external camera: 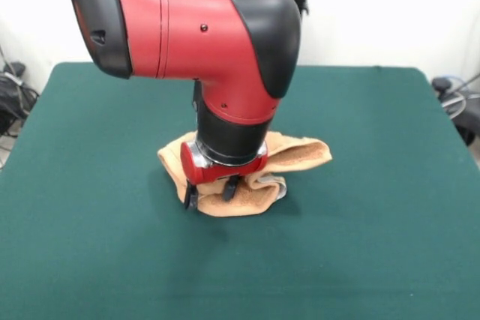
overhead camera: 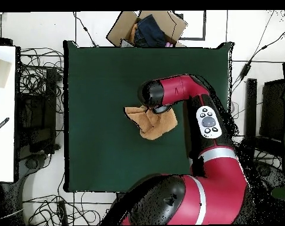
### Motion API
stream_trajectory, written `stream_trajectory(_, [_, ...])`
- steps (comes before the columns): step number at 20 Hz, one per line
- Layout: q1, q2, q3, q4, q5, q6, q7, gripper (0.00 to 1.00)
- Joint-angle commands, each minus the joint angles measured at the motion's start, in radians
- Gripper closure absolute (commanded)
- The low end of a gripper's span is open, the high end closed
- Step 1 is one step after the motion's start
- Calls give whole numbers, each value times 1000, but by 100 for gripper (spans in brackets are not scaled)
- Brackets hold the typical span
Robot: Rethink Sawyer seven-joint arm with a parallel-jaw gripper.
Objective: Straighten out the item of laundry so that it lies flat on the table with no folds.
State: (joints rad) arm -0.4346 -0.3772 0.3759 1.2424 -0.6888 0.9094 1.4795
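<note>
The crumpled peach-orange terry towel [external camera: 289, 157] on the dark green felt worktop [external camera: 375, 245] is pressed by the spread-open black-fingered tool [external camera: 211, 191].

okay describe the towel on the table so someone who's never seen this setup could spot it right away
Start with the big dark green table. Near its middle, right under the red and black arm's gripper, lies a small peach-orange terry towel, crumpled and folded over itself. It is the only thing lying on the green cloth and the only pale, warm-coloured patch there.
</note>
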Motion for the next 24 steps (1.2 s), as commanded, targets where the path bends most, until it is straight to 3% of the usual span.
stream_trajectory(1, [-8, -6, -28, 133, 6, 53, -59, 0])
stream_trajectory(13, [-20, -31, -25, 163, 27, 78, -69, 0])
stream_trajectory(24, [-37, -112, -22, 248, 61, 97, -63, 0])
